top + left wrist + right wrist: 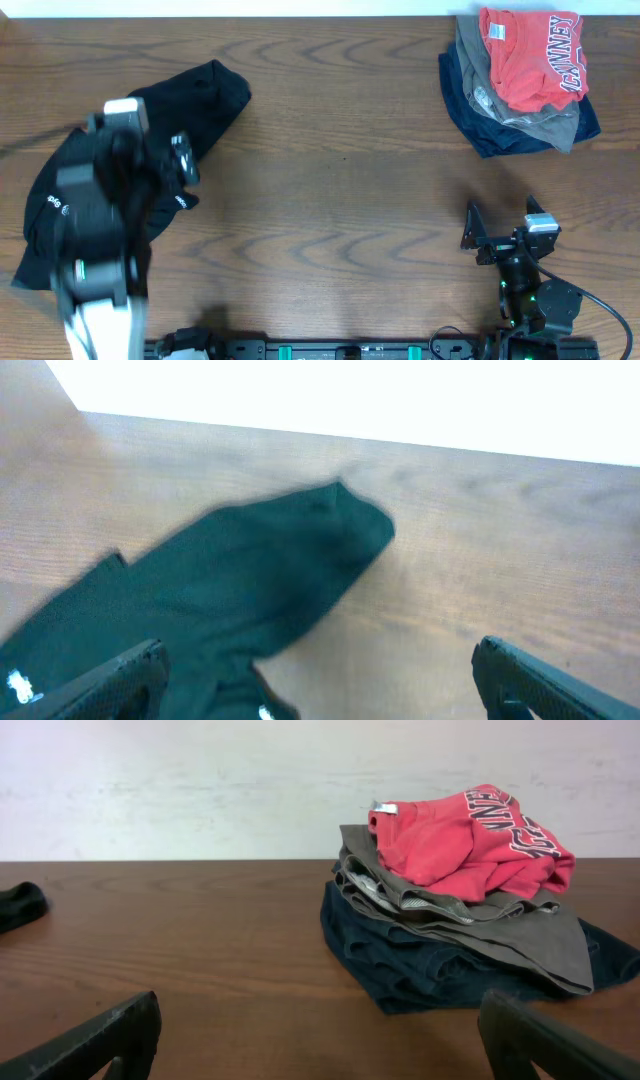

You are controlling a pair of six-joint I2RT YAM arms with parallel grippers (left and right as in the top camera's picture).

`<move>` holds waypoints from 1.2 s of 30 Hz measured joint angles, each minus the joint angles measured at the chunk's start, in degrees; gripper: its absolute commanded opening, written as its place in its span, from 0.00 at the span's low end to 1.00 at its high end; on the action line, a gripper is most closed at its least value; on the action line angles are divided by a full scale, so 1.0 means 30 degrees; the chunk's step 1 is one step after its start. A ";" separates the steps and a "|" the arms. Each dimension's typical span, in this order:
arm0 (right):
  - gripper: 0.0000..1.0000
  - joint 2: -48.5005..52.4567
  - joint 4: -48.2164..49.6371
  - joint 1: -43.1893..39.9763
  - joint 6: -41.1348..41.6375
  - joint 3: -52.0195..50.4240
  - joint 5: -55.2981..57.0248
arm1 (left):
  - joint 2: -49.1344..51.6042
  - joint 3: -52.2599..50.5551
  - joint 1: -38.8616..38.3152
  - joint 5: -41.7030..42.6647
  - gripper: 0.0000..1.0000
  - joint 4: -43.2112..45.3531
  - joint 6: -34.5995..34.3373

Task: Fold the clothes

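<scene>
A black top (200,100) lies crumpled on the left of the table, with small white logos showing. My left gripper (183,175) hovers over it, blurred, jaws open and empty. In the left wrist view the black top (230,580) fills the lower left, and the left gripper (320,660) straddles its edge. An orange-red T-shirt (530,55) with college lettering tops a pile at the back right. My right gripper (503,215) rests open over bare wood near the front right. In the right wrist view the orange-red T-shirt (470,845) lies well beyond the right gripper (320,1020).
Under the T-shirt lie a grey garment (470,925) and a navy garment (420,970), folded in a stack. The wooden table (350,180) runs to a white wall at the back. The arm bases stand along the front edge.
</scene>
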 measured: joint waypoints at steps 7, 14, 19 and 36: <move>0.99 0.0000 -0.0007 0.0000 0.0000 0.0000 0.0007 | -0.6841 -0.6717 0.0000 0.0146 0.98 0.4634 0.0277; 0.99 0.0000 0.0000 0.0000 0.0000 0.0000 0.0007 | -1.1096 -1.4192 0.0000 0.1209 0.98 1.0112 0.0270; 0.99 0.0000 -0.0007 0.0000 0.0000 0.0000 0.0000 | -1.3223 -1.6830 0.0000 0.1581 0.98 1.1424 0.0189; 0.99 0.0000 0.0000 0.0000 0.0000 0.0000 0.0000 | -1.6247 -1.8462 0.0000 0.1800 0.98 1.0295 0.0138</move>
